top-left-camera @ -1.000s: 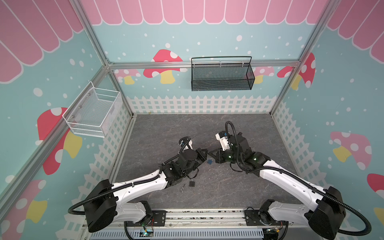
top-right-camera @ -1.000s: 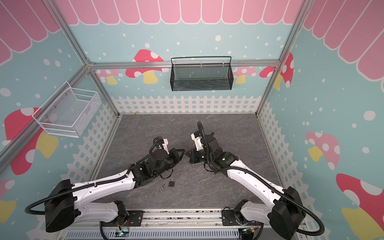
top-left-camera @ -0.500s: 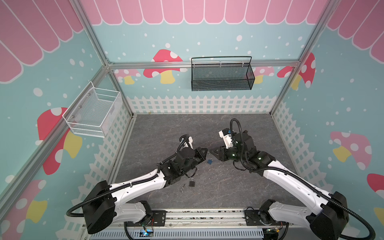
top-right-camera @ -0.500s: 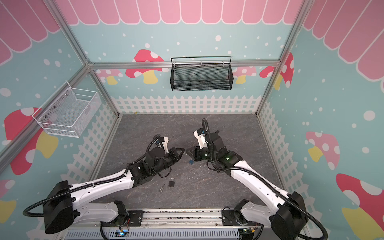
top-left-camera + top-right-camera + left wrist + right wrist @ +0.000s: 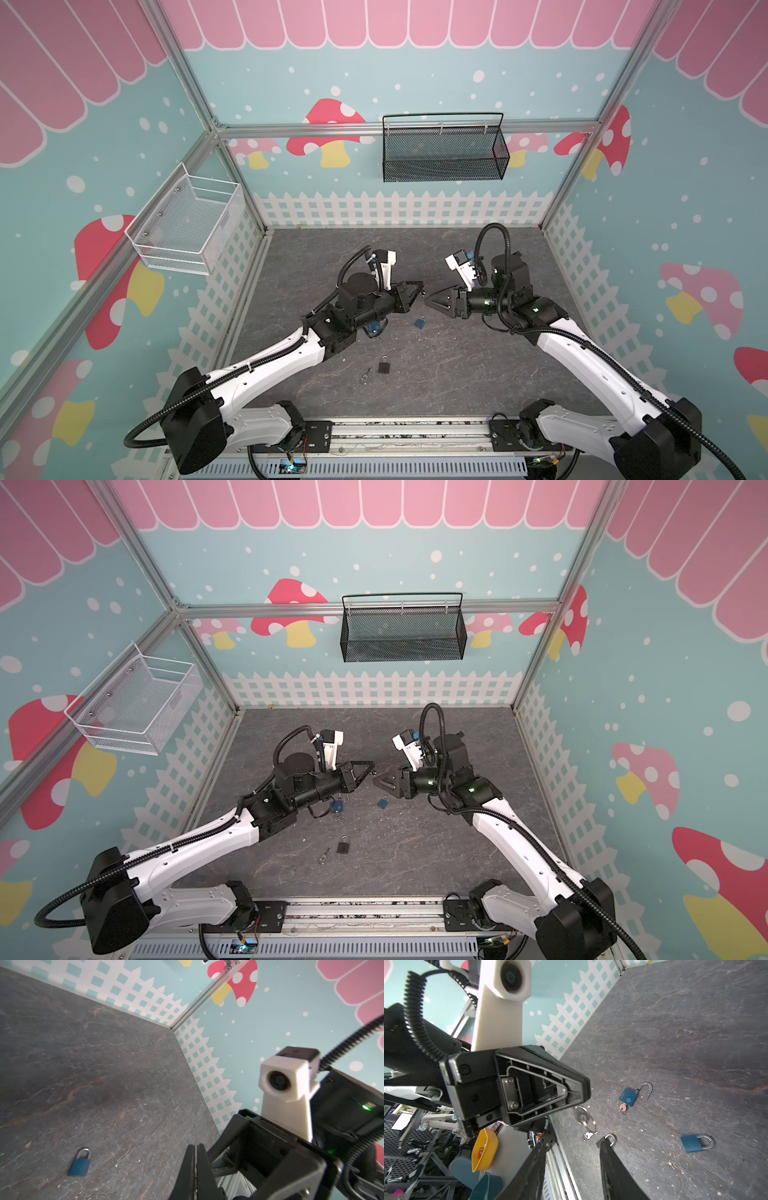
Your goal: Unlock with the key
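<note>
Three locks on the counter (image 5: pixel 457 365): black lock (image 5: pixel 384 366), shut blue lock (image 5: pixel 419 322), open blue lock (image 5: pixel 628 1097) under the left arm (image 5: pixel 291 353). Left end effector (image 5: pixel 419 286) clenches one key (image 5: pixel 581 1114) of three; right end effector (image 5: pixel 571 1144) hangs released.

The left arm (image 5: pixel 270 365) and right arm (image 5: pixel 582 361) reach in from the near edge, forearms raised, wrists level. Their grippers meet mid-scene, tip to tip but apart. The left gripper (image 5: pixel 420 286) is clamped tight, with a key (image 5: pixel 581 1114) dangling at its tip. The right gripper (image 5: pixel 428 300) faces it, jaws partly spread.
</note>
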Tool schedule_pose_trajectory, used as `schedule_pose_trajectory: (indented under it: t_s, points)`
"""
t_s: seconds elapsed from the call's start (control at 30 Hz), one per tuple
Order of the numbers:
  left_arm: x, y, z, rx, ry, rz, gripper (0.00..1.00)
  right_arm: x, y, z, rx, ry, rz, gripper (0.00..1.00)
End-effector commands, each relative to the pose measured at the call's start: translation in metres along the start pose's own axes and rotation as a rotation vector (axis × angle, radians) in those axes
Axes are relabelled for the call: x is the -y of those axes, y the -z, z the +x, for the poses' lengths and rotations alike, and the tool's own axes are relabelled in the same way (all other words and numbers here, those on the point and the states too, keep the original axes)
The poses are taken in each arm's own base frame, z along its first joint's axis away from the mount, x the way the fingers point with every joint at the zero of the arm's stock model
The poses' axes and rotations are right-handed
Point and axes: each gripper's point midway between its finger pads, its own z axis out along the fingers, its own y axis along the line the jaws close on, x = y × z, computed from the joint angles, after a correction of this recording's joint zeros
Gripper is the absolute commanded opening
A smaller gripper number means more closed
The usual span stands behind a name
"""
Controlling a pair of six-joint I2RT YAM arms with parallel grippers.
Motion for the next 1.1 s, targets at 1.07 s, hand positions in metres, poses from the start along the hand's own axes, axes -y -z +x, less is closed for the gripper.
schedule_pose_trajectory:
  t_s: [1.07]
  points:
    - [0.048, -0.001, -0.017, -0.009, -0.170, 0.178, 0.00, -0.019, 0.013, -0.019, 0.034, -0.067, -0.286, 0.18]
